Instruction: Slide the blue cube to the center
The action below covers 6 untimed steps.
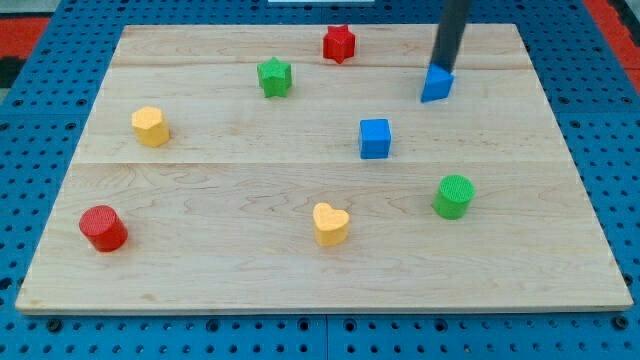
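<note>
The blue cube (375, 138) sits on the wooden board (200, 260), a little right of the middle. My tip (441, 64) is at the view's upper right, touching the top edge of a blue triangular block (437, 85). The tip is up and to the right of the blue cube, well apart from it.
A red star (339, 44) and a green star (274, 77) lie near the view's top. A yellow hexagon block (150, 127) is at the left, a red cylinder (103, 228) at the lower left, a yellow heart (330, 224) at the bottom middle, a green cylinder (454, 196) at the right.
</note>
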Motion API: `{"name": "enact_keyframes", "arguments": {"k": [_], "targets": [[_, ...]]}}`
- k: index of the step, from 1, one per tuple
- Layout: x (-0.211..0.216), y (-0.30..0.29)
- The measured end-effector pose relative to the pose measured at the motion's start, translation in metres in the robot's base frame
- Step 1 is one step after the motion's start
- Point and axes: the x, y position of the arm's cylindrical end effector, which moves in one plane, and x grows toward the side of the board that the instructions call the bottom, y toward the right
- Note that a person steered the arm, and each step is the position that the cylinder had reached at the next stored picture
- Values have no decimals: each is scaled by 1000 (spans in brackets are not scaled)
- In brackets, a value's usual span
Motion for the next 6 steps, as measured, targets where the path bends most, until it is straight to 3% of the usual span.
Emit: {"name": "enact_keyframes", "arguments": {"k": [1, 3, 5, 6], "targets": [[25, -18], [27, 50], [109, -57], [111, -120]]}}
